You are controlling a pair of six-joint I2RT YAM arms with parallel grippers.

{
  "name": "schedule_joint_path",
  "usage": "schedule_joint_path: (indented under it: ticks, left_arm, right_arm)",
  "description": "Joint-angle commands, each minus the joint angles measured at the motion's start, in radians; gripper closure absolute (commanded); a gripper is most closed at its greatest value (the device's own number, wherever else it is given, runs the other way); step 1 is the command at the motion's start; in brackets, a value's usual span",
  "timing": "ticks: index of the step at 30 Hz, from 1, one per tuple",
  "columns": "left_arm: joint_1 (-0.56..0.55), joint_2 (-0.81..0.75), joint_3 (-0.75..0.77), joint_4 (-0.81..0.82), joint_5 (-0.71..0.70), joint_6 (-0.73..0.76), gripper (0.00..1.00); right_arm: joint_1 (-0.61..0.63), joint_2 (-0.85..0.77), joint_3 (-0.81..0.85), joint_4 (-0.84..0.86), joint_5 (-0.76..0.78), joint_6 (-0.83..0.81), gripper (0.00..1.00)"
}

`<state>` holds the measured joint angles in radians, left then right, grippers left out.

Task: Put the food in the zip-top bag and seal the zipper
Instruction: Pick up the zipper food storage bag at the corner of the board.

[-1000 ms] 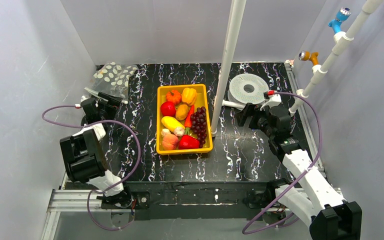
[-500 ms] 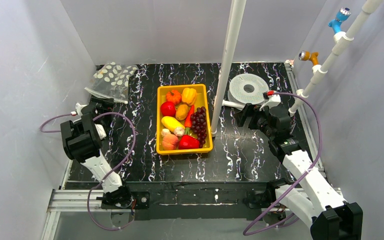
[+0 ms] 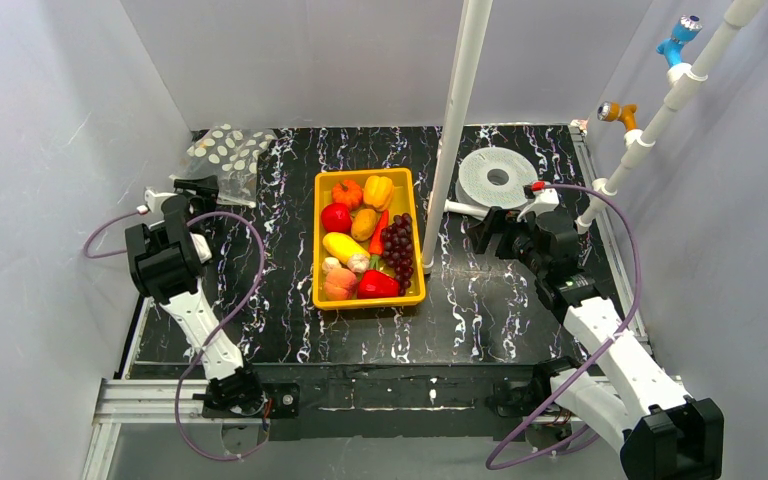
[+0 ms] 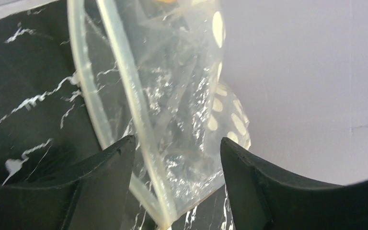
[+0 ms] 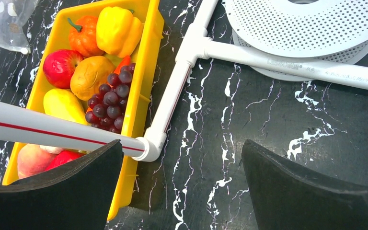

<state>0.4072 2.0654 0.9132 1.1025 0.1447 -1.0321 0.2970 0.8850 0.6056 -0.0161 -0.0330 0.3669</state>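
The clear zip-top bag (image 3: 222,155) with pale dots lies at the table's far left corner by the wall. My left gripper (image 3: 200,186) is closing at the bag's near edge. In the left wrist view the bag (image 4: 182,110) and its zipper strip (image 4: 129,91) lie between the two spread black fingers (image 4: 100,177), not pinched. The food (image 3: 365,235), several glossy toy fruits and vegetables with purple grapes (image 5: 108,98), fills the yellow tray (image 3: 320,240). My right gripper (image 3: 482,228) is open and empty, over the table right of the tray, as the right wrist view (image 5: 182,191) shows.
A white upright pipe (image 3: 455,120) stands just right of the tray, with a joint at its foot (image 5: 155,141). A white perforated disc (image 3: 497,176) lies at the back right. Grey walls close in left, back and right.
My left arm has swung forward and its gripper has moved toward the back, up to the bag's near edge. The right arm, the tray and the food have not moved.
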Motion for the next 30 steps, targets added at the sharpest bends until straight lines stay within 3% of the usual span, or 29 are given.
schedule_joint_path:
  ticks: [1, 9, 15, 20, 30]
  left_arm:
    - [-0.011, 0.018, 0.056, 0.023, -0.013, -0.019, 0.38]
    - [-0.022, 0.035, 0.083, 0.011, 0.006, -0.005, 0.49]
    - [-0.025, -0.003, 0.115, -0.038, 0.082, 0.042, 0.82]
    - [-0.040, -0.210, 0.053, -0.290, 0.053, 0.163, 0.99]
    - [-0.130, -0.704, 0.073, -1.005, -0.169, 0.433, 1.00]
  right_arm:
    - [0.005, 0.007, 0.015, 0.045, 0.001, 0.001, 0.00]
    - [0.005, 0.007, 0.014, 0.038, -0.006, 0.002, 0.00]
    - [0.005, 0.005, 0.012, 0.037, -0.019, 0.003, 0.00]
    - [0.006, 0.012, 0.023, 0.018, -0.013, 0.014, 0.00]
    - [0.105, 0.077, 0.165, -0.245, 0.276, 0.099, 0.00]
